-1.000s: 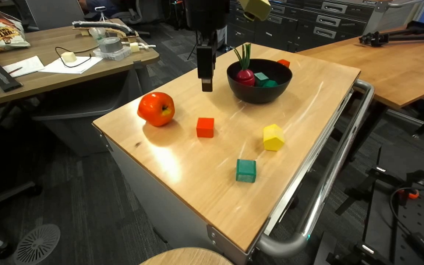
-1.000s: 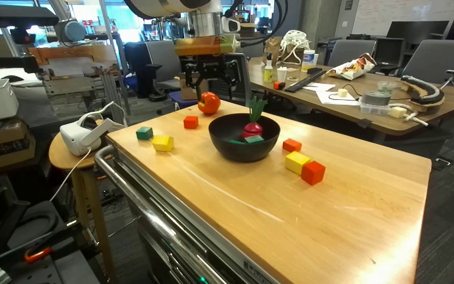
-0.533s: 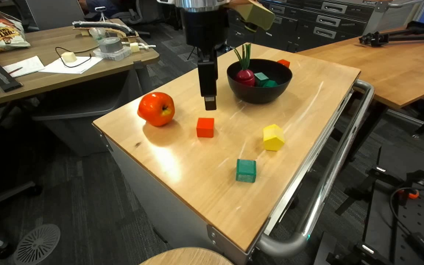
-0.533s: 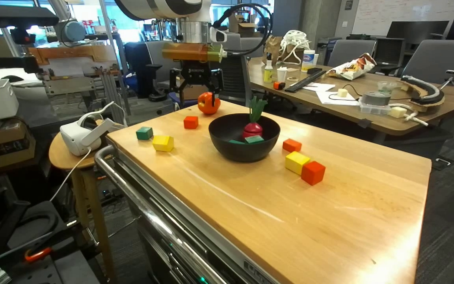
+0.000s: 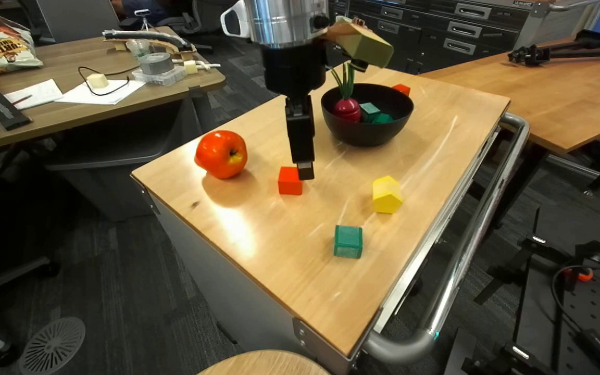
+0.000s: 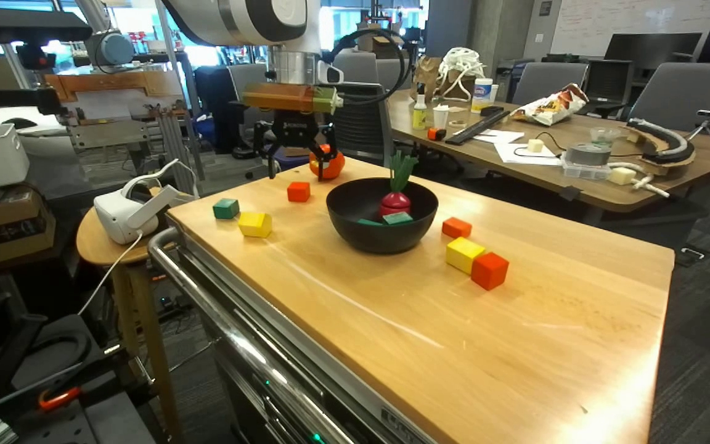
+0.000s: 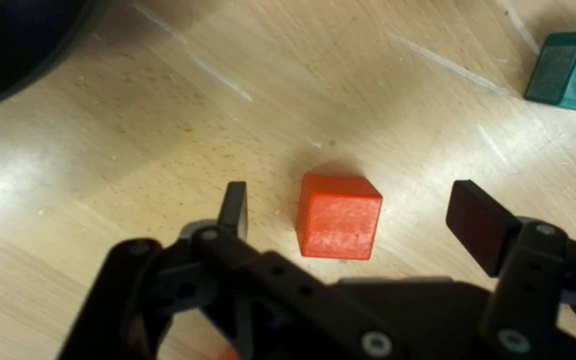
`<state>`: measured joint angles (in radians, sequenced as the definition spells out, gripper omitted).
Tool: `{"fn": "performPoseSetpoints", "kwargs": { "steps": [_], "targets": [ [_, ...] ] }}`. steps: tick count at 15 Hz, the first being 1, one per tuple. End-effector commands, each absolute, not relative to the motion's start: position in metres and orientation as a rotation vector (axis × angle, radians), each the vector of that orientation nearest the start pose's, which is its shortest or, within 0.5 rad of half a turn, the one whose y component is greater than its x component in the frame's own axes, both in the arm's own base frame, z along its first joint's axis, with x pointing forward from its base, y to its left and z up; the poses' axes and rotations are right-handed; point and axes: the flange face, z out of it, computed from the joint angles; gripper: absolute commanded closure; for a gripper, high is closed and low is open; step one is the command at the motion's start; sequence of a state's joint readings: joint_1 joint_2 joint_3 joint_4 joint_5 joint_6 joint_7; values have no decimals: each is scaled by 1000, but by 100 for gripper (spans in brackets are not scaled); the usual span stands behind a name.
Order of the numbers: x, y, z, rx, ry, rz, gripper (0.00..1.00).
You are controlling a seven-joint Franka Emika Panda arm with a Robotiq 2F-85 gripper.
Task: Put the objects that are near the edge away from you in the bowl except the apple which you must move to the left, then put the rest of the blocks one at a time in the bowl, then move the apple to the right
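Below me, a wooden tabletop bears a black bowl; on one side I see an apple, a red block, a yellow block, a green block; on the other, two more red blocks, another yellow block.

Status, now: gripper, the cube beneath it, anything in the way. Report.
Gripper open, holding nothing, above the red-orange cube. Cube between the open jaws in the wrist view. No obstruction seen; apple and black bowl stand apart from it.

Red-orange apple and block, black bowl
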<state>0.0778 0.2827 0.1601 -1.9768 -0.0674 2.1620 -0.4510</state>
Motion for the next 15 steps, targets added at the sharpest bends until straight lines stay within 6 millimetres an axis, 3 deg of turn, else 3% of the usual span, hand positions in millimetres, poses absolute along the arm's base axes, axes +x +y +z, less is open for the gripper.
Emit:
{"fn": "performPoseSetpoints", "kwargs": {
  "steps": [1,4,5,6,8,15],
  "targets": [
    [574,146,313,-2909,-1103,141,0],
    [575,154,299,-2920,-1094,138,0],
    [576,156,295,-2932,-1079,134,7],
    [577,158,292,-2944,-1075,115,27],
    [577,162,287,-2958,-1055,92,31],
    [576,162,294,-3037,-988,-10,83]
  ]
}}
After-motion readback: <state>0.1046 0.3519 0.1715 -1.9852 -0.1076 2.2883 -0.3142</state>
